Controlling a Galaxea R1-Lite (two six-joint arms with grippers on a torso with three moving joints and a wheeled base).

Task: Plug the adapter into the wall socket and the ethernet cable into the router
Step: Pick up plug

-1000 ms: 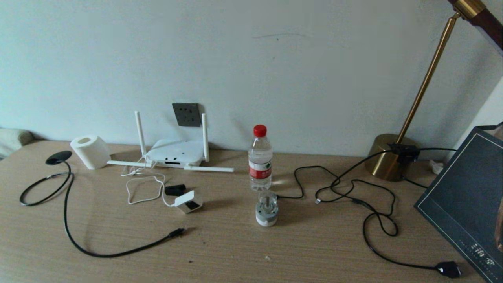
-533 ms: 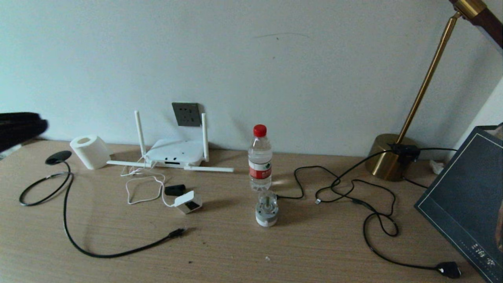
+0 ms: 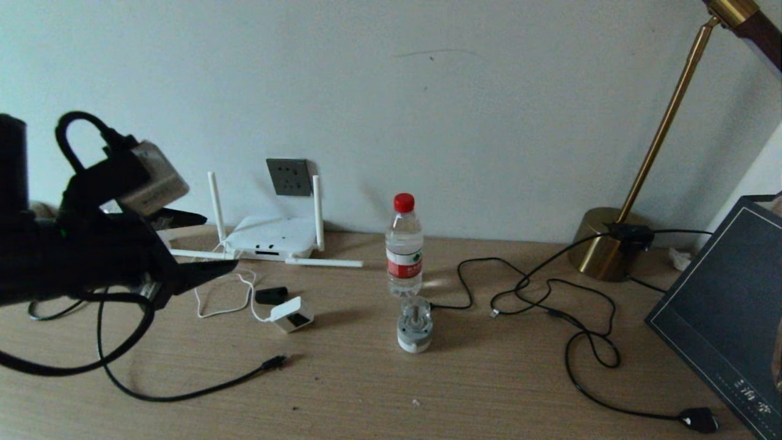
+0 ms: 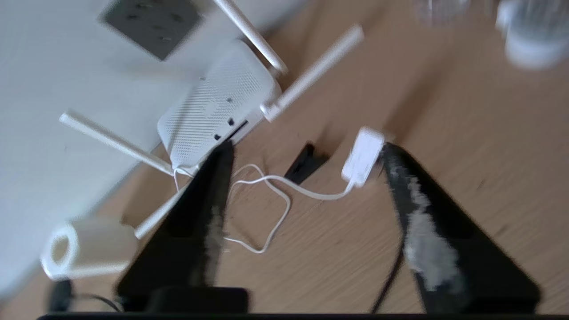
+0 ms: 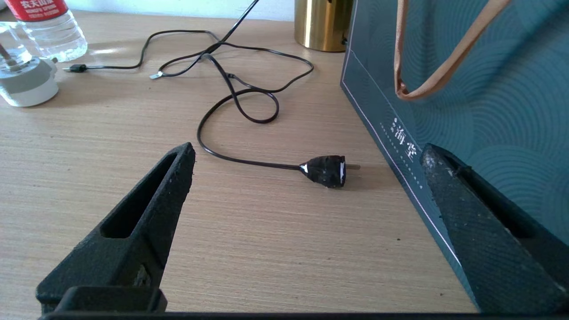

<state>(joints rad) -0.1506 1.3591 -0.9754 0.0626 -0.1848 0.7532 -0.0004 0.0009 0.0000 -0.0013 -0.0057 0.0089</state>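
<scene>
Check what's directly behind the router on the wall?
The wall socket sits behind the router, nothing plugged in. The left hand hides the tabletop to the router's left.

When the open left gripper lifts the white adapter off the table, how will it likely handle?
The adapter looks small and blocky, so it is probably light and rigid between the fingers of the left gripper. Its thin white cord lies in loose loops running to the router, so it will likely trail limply and might tug as it straightens. Smooth plastic faces could slip.
</scene>
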